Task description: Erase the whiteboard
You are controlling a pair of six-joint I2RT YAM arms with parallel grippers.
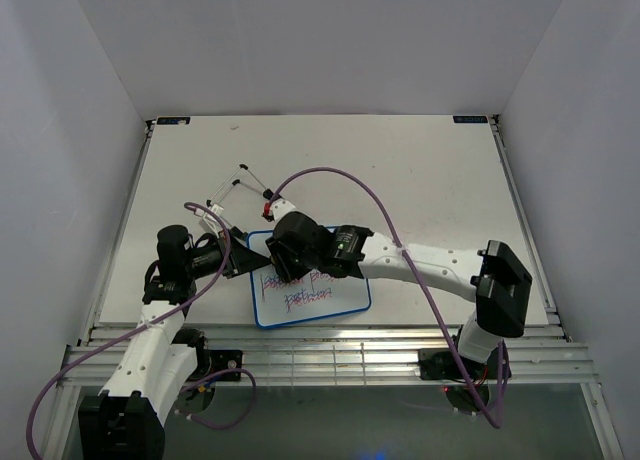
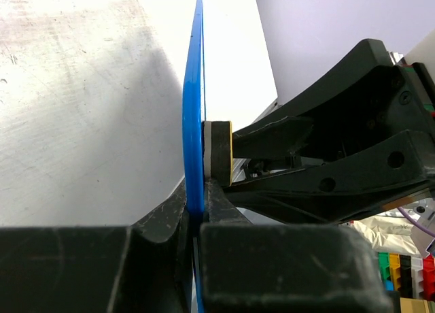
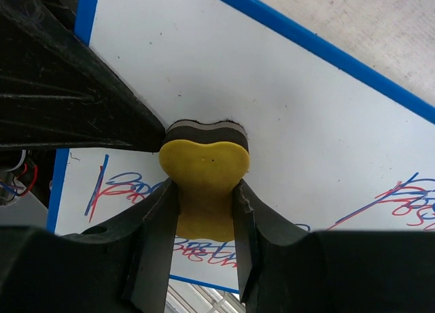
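Note:
The whiteboard [image 1: 325, 302] is held up off the table near its front edge, blue-framed, with red and blue writing on it. In the right wrist view the board [image 3: 285, 102] is white ahead of the eraser, and writing shows at left and right. My right gripper [image 3: 204, 204] is shut on the yellow eraser [image 3: 204, 165], whose dark felt face presses on the board. In the top view the right gripper [image 1: 285, 252] is over the board's upper left part. My left gripper [image 2: 196, 218] is shut on the board's blue frame [image 2: 194, 122], seen edge-on, with the eraser [image 2: 219, 153] beside it. From above, the left gripper [image 1: 240, 262] is at the board's left edge.
A thin black-and-white wire stand [image 1: 235, 192] lies behind the arms at the table's middle left. A purple cable [image 1: 345, 176] loops over the right arm. Slotted rails [image 1: 330, 352] run along the table's front edge. White walls close in on three sides.

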